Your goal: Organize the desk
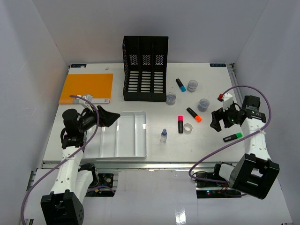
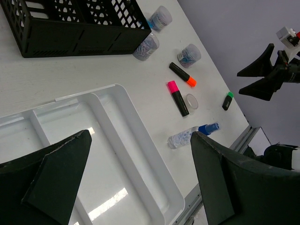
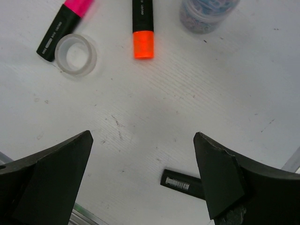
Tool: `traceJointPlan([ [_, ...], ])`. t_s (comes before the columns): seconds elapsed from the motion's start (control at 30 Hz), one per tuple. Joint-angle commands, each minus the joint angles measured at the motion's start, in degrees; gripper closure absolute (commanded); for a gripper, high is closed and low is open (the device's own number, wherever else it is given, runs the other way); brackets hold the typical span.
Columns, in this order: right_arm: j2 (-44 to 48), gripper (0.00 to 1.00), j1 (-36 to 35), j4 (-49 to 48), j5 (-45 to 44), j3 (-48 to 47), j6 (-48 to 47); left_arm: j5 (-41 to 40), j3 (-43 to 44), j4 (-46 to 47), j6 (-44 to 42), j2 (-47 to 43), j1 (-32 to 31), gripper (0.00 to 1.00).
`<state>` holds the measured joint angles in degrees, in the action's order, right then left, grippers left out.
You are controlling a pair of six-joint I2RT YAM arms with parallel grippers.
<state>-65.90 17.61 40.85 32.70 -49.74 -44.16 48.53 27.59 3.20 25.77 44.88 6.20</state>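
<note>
We see the desk (image 1: 154,107), a flat matte white rectangle with metal rails, filling the floor of the top view, long axis running left to right. The right wrist view shows fine scratches and grey scuffs on it that the top view doesn't. Left gripper (image 1: 110,117) hangs over the far left corner of a glossy white plastic tray (image 1: 140,113), fingers wide apart, holding nothing. Right gripper (image 1: 214,120) is over the desk's right side, also spread wide and empty. Left of it are a clear tape ring (image 3: 75,54), a pink-capped highlighter (image 3: 65,21) and an orange-capped highlighter (image 3: 143,28), both black-barrelled. A black mesh three-slot file rack (image 1: 145,68) stands far centre. A flat orange notebook (image 1: 86,88) is far left, in the top view only. A small clear spray bottle (image 2: 180,138) with a blue cap sits just right of the tray
</note>
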Motion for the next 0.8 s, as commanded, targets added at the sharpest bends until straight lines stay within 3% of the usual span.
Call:
traceJointPlan([
  [0.0, -1.65, 0.07, 0.15, -0.26, -4.45, -0.54, -4.32, 2.04, 0.85, 1.4, -0.12, 0.4, -0.22, 0.02],
  [0.2, -4.23, 0.08, 0.24, 4.92, -2.74, -2.29, -16.04, 3.23, 0.79, 1.63, 0.16, 1.44, -0.22, 0.02],
  [0.27, -4.99, 0.08, 0.24, 8.19, -1.21, -3.39, -24.01, 3.23, 0.64, 1.7, 0.25, 1.37, -0.24, 0.02],
  [0.4, -7.49, 0.09, -0.02, 18.3, 8.06, -5.92, -37.47, 2.97, 0.36, 1.63, 0.25, 1.43, -0.22, 0.02],
  [0.63, -14.89, 0.08, -4.65, 12.46, 12.79, -10.85, -20.37, 2.9, 0.27, 1.63, 0.51, 2.14, -0.23, 0.02],
  [0.77, -14.19, 0.08, -14.82, 0.02, 6.93, -8.2, -3.89, 2.71, 0.09, 1.63, 0.57, 2.41, -0.22, 0.02],
])
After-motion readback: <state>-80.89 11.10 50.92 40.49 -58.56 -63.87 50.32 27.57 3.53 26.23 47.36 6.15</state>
